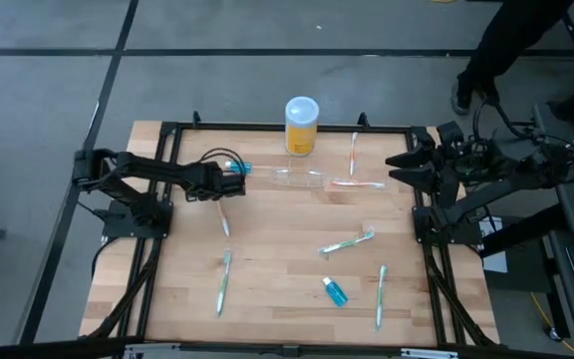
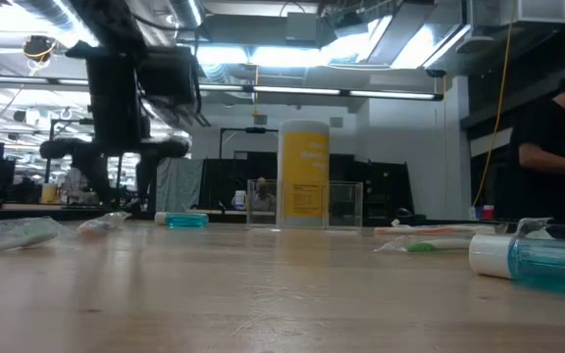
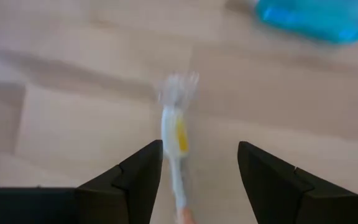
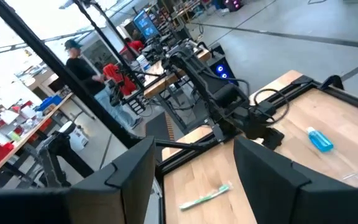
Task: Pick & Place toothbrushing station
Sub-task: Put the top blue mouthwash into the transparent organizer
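The toothbrushing station [image 1: 297, 178] is a clear plastic holder lying on the wood in front of the yellow white-lidded container [image 1: 301, 125]; in the low view the station [image 2: 341, 204] shows as faint clear walls beside it. My left gripper [image 3: 201, 168] hangs open, pointing steeply down, over a white toothbrush [image 3: 178, 134] with a yellow stripe that lies flat on the table. Its fingers stand on either side of the handle, with the bristle head beyond them. My right gripper [image 4: 194, 180] waits open, raised at the table's right edge [image 1: 399, 166].
A blue tube [image 1: 239, 167] lies just beyond my left gripper. Several more toothbrushes lie scattered: at the far right [image 1: 354, 155], mid right [image 1: 347, 243], near left [image 1: 223, 281] and near right [image 1: 381, 296]. Another blue tube [image 1: 335, 291] lies near the front. A person stands beyond the far right corner.
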Robot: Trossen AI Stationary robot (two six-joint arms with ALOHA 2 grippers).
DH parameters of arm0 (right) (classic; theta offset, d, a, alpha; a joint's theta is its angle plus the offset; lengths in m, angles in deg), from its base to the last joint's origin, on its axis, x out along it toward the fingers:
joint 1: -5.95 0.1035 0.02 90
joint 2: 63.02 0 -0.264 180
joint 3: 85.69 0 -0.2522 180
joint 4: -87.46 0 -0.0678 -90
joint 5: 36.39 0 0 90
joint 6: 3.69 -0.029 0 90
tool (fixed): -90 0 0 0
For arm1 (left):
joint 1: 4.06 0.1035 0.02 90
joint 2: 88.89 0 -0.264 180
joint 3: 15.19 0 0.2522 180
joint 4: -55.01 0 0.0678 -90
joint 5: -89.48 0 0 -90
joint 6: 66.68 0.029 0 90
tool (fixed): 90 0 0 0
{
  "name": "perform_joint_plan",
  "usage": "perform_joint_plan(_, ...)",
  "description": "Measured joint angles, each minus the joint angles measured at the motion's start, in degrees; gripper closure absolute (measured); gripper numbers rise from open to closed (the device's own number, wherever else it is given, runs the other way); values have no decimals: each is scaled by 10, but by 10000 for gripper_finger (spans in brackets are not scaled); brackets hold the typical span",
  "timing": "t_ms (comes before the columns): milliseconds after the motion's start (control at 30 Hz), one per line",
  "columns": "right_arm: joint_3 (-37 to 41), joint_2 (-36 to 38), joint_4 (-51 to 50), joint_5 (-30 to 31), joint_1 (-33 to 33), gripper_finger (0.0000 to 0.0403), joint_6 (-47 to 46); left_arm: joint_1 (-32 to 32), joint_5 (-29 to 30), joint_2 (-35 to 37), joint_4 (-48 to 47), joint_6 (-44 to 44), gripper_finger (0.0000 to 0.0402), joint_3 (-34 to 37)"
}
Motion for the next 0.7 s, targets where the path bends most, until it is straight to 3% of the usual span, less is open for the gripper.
perform_joint_plan(167,0,0,21,13,0,183,10,25,65,76,11,64,188,0)
perform_joint_plan(200,0,0,25,17,0,183,13,34,75,90,32,125,187,0)
perform_joint_plan(267,0,-1,24,20,0,183,20,54,66,113,109,331,188,0)
perform_joint_plan(333,0,-1,25,20,0,183,24,71,16,124,157,564,187,-4)
perform_joint_plan(400,0,-1,29,20,0,183,24,85,-31,122,142,728,185,-18)
perform_joint_plan(467,0,-1,36,20,0,183,26,110,-71,116,126,784,179,-40)
perform_joint_plan(600,0,-1,60,39,0,183,41,188,-223,85,73,803,161,-74)
perform_joint_plan(700,0,-1,72,48,0,183,49,228,-250,53,11,869,148,-88)
